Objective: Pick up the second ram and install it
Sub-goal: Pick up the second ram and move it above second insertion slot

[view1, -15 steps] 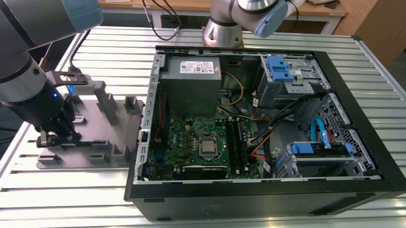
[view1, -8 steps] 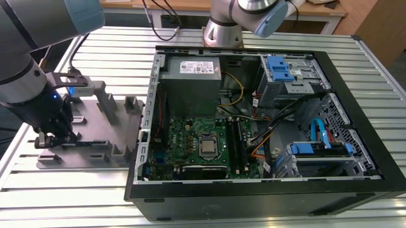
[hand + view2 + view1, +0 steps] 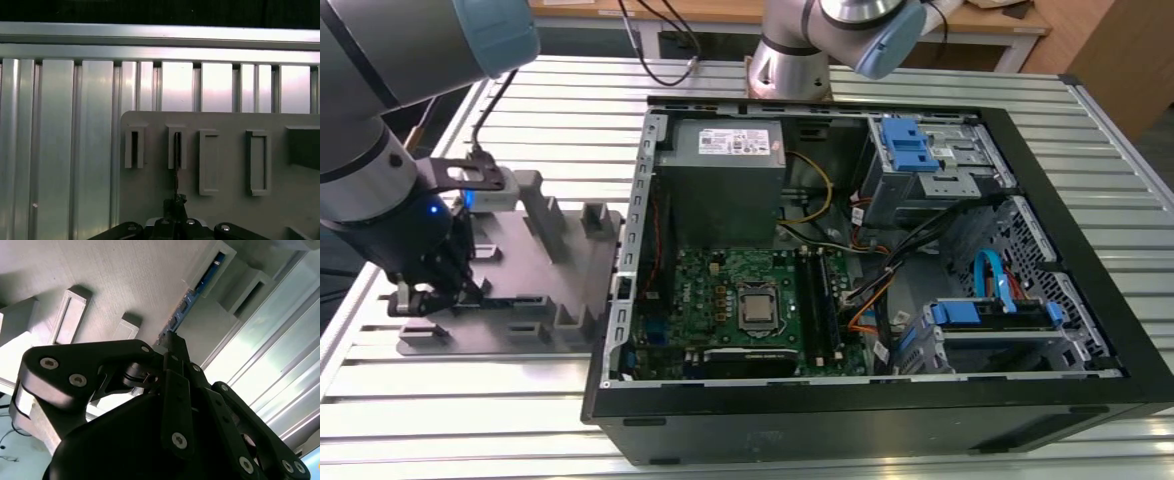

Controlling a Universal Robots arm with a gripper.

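Note:
The second ram is a thin dark strip with a bluish edge. It stands on edge in narrow slot blocks of the grey fixture tray at the exterior view's left. In the first wrist view the ram appears as a fine dark line running from a slot block down to the fingertips. My gripper hangs low over the tray's near end. In both wrist views the gripper has its black fingers drawn together on the near end of the strip.
The open computer case lies at the exterior view's right, with the green motherboard, silver CPU and long memory slots inside. Cables, blue drive brackets and a power supply crowd the case. Ribbed aluminium table surrounds the tray.

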